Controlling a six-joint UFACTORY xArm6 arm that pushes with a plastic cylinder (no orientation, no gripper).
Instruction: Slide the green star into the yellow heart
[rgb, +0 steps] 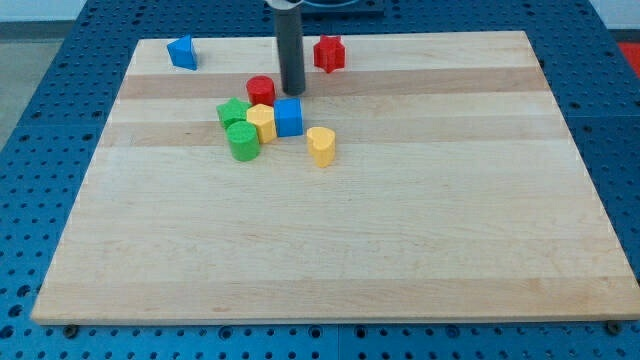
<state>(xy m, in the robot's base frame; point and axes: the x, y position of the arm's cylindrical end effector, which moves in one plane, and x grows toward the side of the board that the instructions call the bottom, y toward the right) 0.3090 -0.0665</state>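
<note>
The green star (232, 112) lies at the left of a tight cluster in the upper middle of the board. The yellow heart (321, 145) stands alone to the right of and a little below the cluster, apart from it. My tip (293, 92) is at the cluster's top, just right of the red cylinder (261, 90) and just above the blue cube (288, 116). It is well to the right of the green star, with other blocks between.
The cluster also holds a green cylinder (242, 141) and a yellow block (262, 122). A blue block (182, 52) sits near the top left edge of the wooden board (330, 250). A red star-like block (329, 53) sits near the top edge.
</note>
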